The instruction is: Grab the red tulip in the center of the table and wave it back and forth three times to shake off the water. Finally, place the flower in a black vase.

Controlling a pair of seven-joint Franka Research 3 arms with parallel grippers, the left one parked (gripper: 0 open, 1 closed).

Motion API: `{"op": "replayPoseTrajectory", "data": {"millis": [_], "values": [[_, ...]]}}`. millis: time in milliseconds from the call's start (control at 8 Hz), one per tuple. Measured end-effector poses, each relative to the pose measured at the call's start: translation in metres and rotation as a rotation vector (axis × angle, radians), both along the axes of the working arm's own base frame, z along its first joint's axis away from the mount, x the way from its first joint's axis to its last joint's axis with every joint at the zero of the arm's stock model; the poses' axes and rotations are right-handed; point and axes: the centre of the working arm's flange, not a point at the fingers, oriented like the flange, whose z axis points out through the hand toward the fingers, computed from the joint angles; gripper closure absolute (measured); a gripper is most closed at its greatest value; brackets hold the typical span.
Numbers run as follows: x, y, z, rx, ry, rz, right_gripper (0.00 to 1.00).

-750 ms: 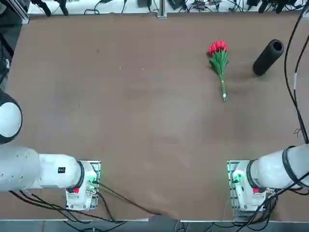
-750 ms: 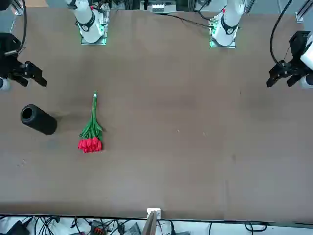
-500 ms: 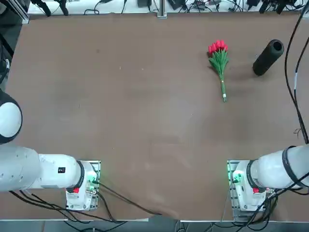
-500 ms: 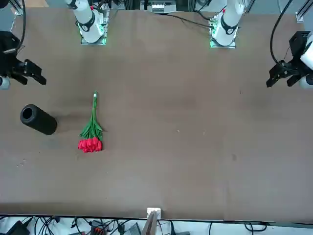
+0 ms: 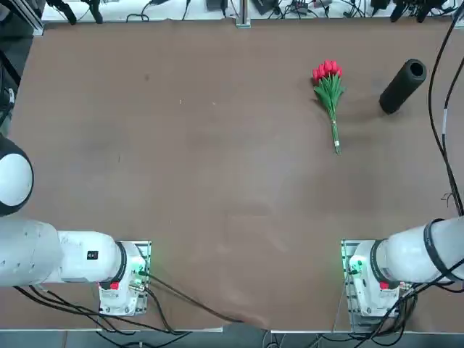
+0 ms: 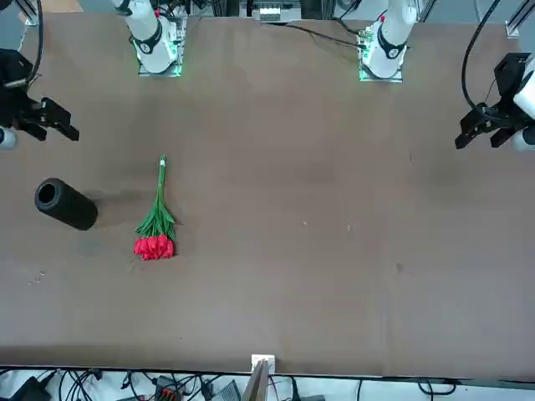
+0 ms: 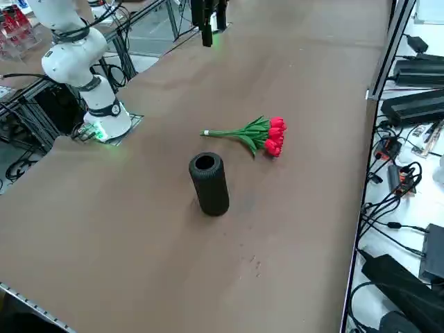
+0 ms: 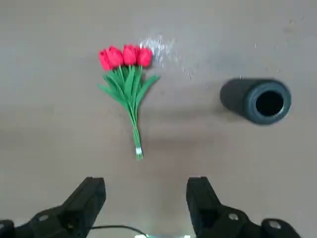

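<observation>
The right claw [image 8: 146,188] is suspended above the level of the bench [image 7: 159,263], at the robot's own right side, with the working surface in view past its fingertips. Its two black fingers [image 8: 93,196] are set wide apart, with a broad gap between them, and nothing is gripped in that gap. The red tulip [image 8: 128,82] lies flat on the bench, out ahead of the claw and clear of both fingers. Its orientation is as follows: the stem end, fitted with a white band [image 8: 138,150], is the end nearer the claw; the green leaves [image 8: 130,87] spread along the middle; the red blooms [image 8: 126,56] form the end farther from the claw. The black vase [image 8: 255,100] is likewise ahead of the claw and apart from it. It stands upright on its base beside the tulip, on the robot's right of the flower, with bench surface between the two and its round mouth [image 7: 205,162] facing up. A bright, glossy patch [image 8: 157,48] shows on the bench just beside the blooms, on the side toward the vase, also beyond the claw's reach of contact. Small light specks [image 7: 257,264] mark the surface near the vase. Neither the tulip nor the vase touches the claw.
</observation>
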Motion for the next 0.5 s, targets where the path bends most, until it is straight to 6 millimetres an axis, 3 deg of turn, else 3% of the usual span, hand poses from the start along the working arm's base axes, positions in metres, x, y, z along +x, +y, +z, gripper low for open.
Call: {"op": "replayPoseTrajectory", "data": {"millis": [500], "values": [[-0.004,0.001,-0.041,-0.002,0.202,0.002,0.00]]}}
